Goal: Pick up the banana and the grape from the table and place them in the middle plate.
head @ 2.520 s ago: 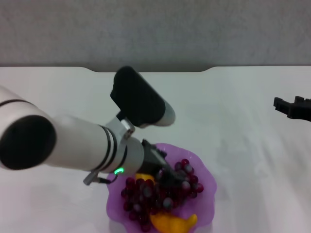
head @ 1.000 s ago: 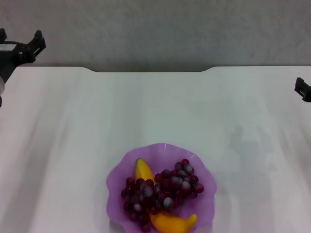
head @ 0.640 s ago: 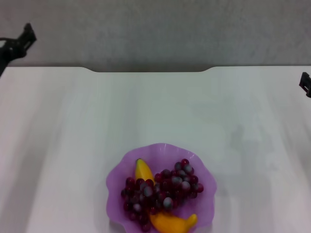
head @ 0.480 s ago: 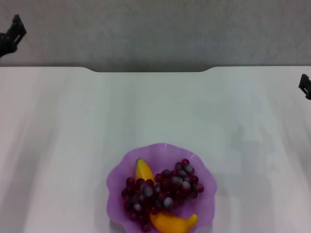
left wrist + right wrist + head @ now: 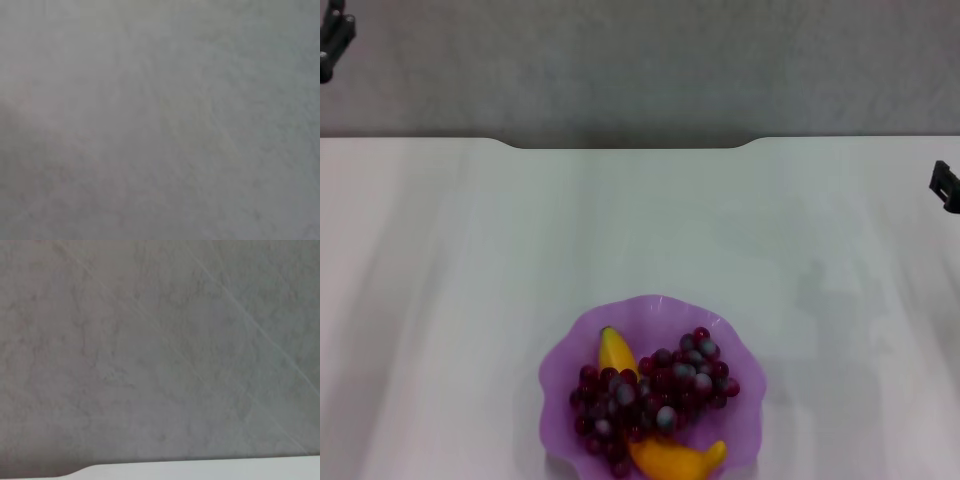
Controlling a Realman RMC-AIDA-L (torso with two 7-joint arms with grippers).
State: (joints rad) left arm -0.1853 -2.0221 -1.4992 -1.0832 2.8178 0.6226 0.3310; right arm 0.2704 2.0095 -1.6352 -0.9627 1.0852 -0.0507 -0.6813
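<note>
On the middle plate (image 5: 725, 335) banana (image 5: 675, 460) and grape (image 5: 655, 395) rest together, task apparently complete; left gripper (image 5: 332, 38) and right gripper (image 5: 945, 185) sit at the edges, jaw states indiscernible.

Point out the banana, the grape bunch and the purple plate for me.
banana (image 5: 677, 459): head view, on its near, orange end.
grape bunch (image 5: 655, 392): head view, middle of the cluster lying across the banana.
purple plate (image 5: 554, 373): head view, bare wavy rim on the left.

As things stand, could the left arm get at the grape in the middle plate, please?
Probably yes: the grape lies uncovered atop the banana in the middle plate, nothing above it, though the left gripper sits far off at the table's far corner.
</note>
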